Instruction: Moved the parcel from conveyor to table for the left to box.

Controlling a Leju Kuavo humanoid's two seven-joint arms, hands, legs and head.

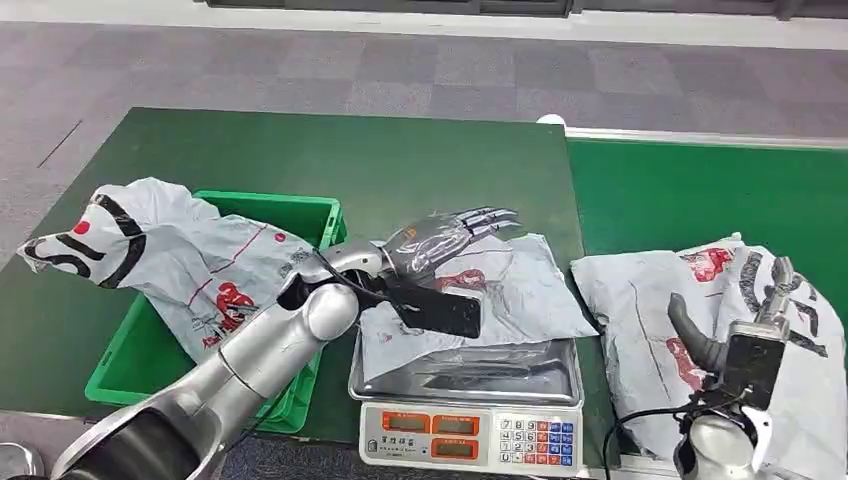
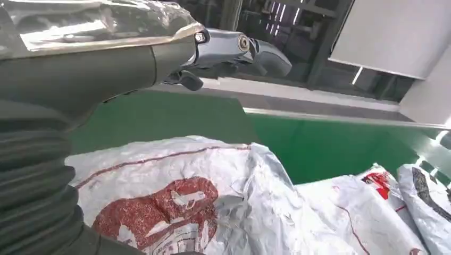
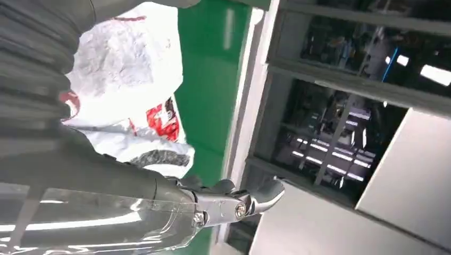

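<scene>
Nearest, the scale (image 1: pixel 470 420) carries the parcel (image 1: pixel 500 290) under the open, empty left hand (image 1: pixel 455 232), which should lower flat and grip before lifting toward the green box (image 1: pixel 300 215).

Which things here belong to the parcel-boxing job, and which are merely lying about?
Belong to the job:
parcel on the scale
left hand, open above it
green box
parcel in the box
parcels on the conveyor
right hand
scale

Lying about:
grey floor
</scene>
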